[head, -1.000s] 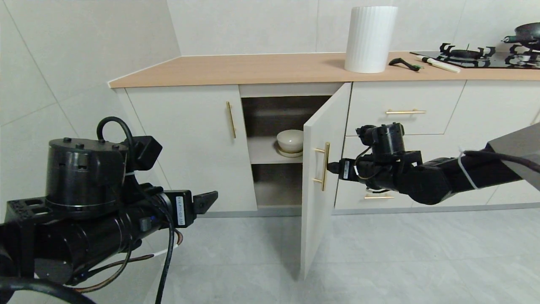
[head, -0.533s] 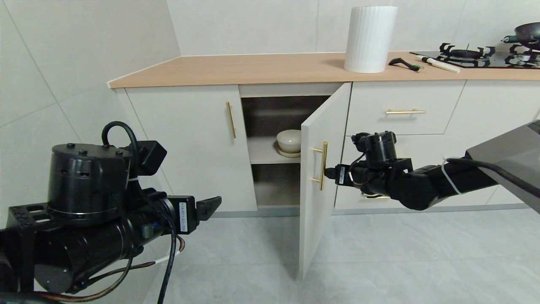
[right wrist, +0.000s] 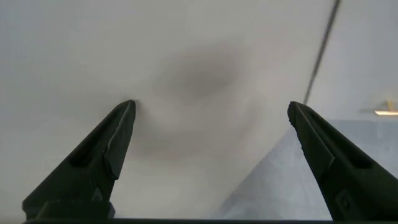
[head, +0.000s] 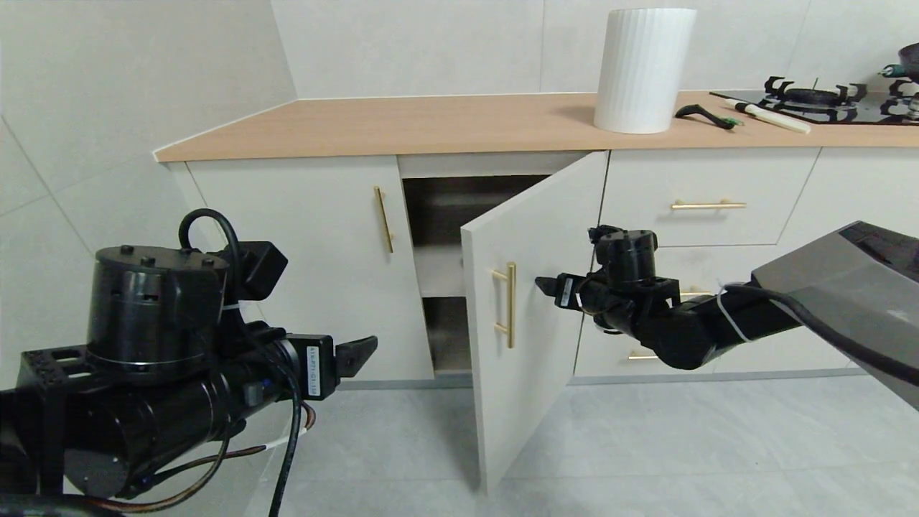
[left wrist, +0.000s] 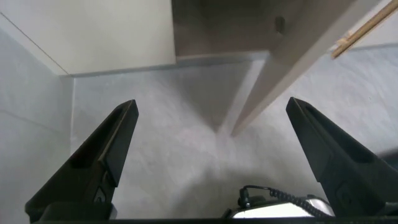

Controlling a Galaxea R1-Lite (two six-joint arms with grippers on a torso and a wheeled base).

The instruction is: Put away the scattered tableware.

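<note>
I see the cabinet door (head: 528, 287) matt off-white, smooth, laminate-looking; its handle (head: 510, 305) brushed brass-tone metal. Countertop wood-grain, matt. Ribbed white canister (head: 641, 68) matt. Floor (head: 646, 445) grey stone-look tile, low sheen. Right end effector (right wrist: 210, 106) looks matt black plastic.

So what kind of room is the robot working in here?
Most likely a kitchen: a wood-topped counter, a gas hob on it, and a cabinet door standing ajar below.
</note>
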